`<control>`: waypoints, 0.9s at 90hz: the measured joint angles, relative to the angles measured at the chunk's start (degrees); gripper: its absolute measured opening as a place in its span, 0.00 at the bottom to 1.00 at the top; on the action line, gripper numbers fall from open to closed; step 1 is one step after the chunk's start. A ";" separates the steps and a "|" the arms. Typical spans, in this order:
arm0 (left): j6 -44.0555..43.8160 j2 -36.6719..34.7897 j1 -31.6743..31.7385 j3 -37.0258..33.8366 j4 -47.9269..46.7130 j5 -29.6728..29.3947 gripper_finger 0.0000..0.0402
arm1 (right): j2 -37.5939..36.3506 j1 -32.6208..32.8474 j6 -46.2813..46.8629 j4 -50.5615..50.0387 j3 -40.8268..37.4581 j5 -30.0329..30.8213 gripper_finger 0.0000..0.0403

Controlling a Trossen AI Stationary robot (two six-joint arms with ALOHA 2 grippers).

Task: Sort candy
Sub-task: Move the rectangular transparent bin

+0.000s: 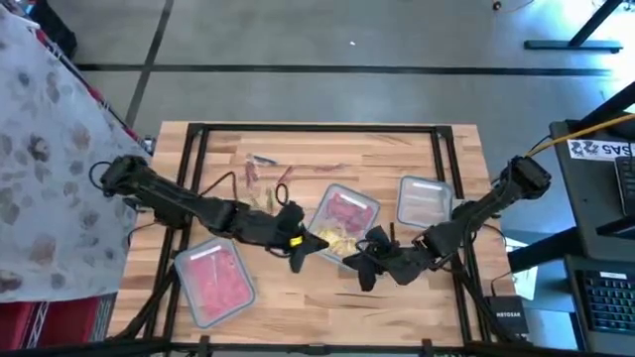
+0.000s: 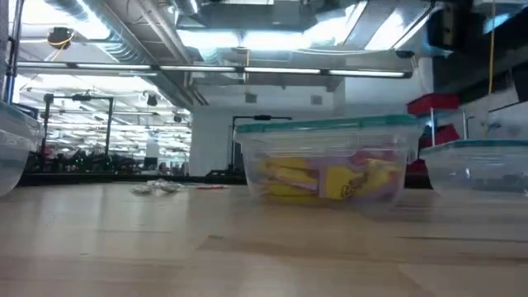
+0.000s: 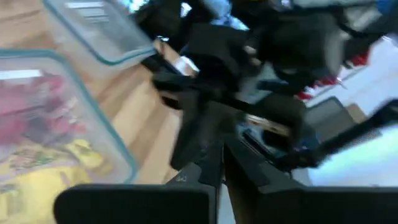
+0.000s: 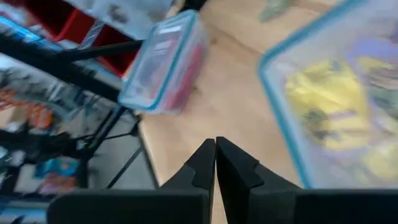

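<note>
I see both arms low over the middle of the tabletop (image 1: 298,297), near its lower edge in the high view. My left end effector (image 1: 298,260) sits just below and left of the centre tub (image 1: 342,220), and its own wrist view shows its fingers (image 3: 205,171) pressed together with nothing between them. My right end effector (image 1: 363,270) is just below that same tub, and its fingers (image 4: 231,163) are likewise closed and empty. The two end effectors are near each other, tips apart.

The candy is spread over several spots. Yellow candy (image 1: 335,241) lies in the lower part of the centre tub with pink candy (image 1: 345,210) above it; in the low view the yellow pieces show through the clear wall under a teal rim. A second tub (image 1: 211,279) at lower left of the high view holds red candy (image 1: 216,283). A third tub (image 1: 425,201) stands to the right of the centre one; I cannot tell what it holds. Loose candy (image 1: 260,176) lies on the bare wood above and left of the centre tub.
</note>
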 joint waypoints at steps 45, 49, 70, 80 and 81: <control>1.54 -1.39 -4.21 0.02 -4.96 -0.76 0.00 | 0.02 -7.90 -10.23 1.69 2.99 -2.41 0.00; 1.19 -1.39 -4.23 0.02 -5.08 -0.76 0.00 | 0.04 -8.00 -10.71 1.67 2.99 -2.40 0.00; 0.13 -1.39 -4.16 0.02 -6.01 -1.02 0.00 | 0.04 -8.13 -11.25 1.66 2.99 -2.41 0.00; 0.10 -1.39 -4.12 0.02 -6.16 -1.50 0.00 | 0.03 -8.13 -11.25 1.65 2.99 -2.41 0.00; 0.10 -1.39 -4.12 0.02 -6.15 -1.58 0.00 | 0.04 -8.12 -11.25 1.66 2.99 -2.41 0.00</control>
